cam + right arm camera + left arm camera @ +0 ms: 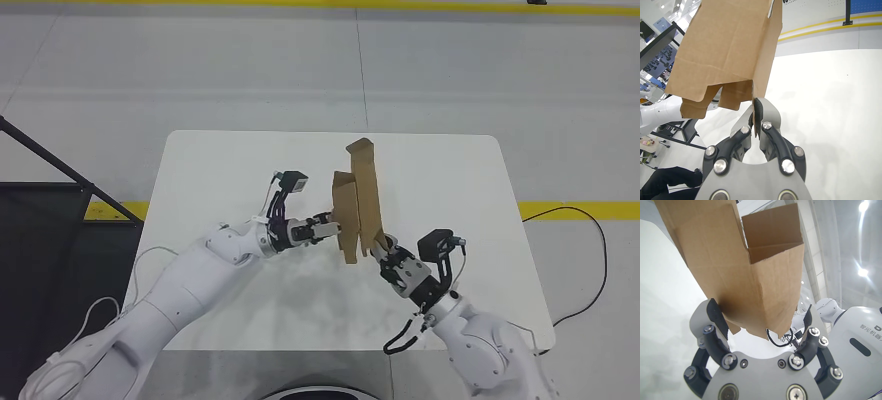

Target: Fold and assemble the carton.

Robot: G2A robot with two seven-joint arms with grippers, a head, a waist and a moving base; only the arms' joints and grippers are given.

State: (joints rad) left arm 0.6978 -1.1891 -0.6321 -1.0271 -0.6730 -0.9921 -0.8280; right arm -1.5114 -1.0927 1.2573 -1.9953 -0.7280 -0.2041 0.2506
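White table [230,170] lies below the work, and the carton [725,47] is held upright over its middle, a little toward 12 o'clock, half opened into a tube with its flaps [694,106] hanging loose. You have only 1 firm hold on it: the right gripper [754,111] comes in from 5 o'clock and is pinched tight on a thin cardboard edge at the lower corner. With such a small bite, the carton could swing around that point or slide out, and the edge could tear if you pull sideways. The left gripper [761,315] comes from 9 o'clock with its jaws wide apart around the carton's lower end; 1 pad [715,315] touches the wall, the other stands clear. If you close it here, it will probably press the tube flat instead of squaring it.
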